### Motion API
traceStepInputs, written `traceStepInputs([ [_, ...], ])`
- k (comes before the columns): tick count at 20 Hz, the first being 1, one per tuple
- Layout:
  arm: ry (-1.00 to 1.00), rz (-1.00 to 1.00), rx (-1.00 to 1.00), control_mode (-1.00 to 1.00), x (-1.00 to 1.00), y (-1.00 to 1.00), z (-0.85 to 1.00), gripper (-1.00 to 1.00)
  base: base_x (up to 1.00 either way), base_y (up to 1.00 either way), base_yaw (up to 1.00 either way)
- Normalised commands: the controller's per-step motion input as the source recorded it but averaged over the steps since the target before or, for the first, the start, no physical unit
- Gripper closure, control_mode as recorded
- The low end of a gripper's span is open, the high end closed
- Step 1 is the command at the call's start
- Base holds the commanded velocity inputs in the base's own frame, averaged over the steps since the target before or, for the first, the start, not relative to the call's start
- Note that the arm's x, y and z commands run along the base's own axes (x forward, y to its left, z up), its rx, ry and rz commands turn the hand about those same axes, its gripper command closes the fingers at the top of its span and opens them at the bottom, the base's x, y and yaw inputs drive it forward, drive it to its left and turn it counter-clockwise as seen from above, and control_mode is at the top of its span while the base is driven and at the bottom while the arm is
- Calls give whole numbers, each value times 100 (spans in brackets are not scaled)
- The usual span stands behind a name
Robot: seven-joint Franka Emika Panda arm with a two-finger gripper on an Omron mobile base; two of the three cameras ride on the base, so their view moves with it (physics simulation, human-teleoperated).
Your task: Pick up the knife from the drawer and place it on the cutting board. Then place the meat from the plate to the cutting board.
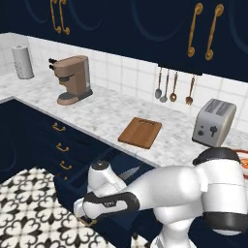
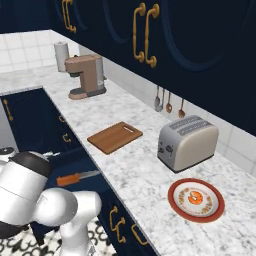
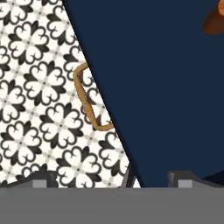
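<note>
Navy and deep, the drawer [image 2: 75, 170] stood pulled out beneath the claw [image 3: 111, 179], its brass handle [image 3: 87, 98] ahead over patterned floor. Inside lay the knife [image 2: 77, 177], orange-brown handle, grey blade. The claw's tips [image 3: 41, 180] were cut off low; they were spread wide.

marble counter [image 2: 135, 170]: cutting board [image 2: 115, 137], plate [image 2: 195, 199], toaster [image 2: 187, 142]

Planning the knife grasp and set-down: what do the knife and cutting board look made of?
Knife: orange-brown handle, likely wood or plastic; plain grey blade, probably steel. Cutting board: reddish-brown with faint grain lines, likely wood, matte finish.
</note>
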Motion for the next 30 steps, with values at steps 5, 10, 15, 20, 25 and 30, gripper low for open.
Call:
traceStepInputs([
  [5,-11,-13,4,-100,18,-27,62,-100,0,0,0],
  [10,1,-33,0,-100,88,-96,52,-100,0,0,0],
  [15,6,-29,0,-100,95,-39,-29,-100,0,0,0],
  [20,1,-23,0,-100,57,-3,-44,-100,0,0,0],
  [25,0,-18,0,-100,32,-2,-37,-100,0,0,0],
  [30,0,-12,0,-100,37,1,-24,-100,0,0,0],
])
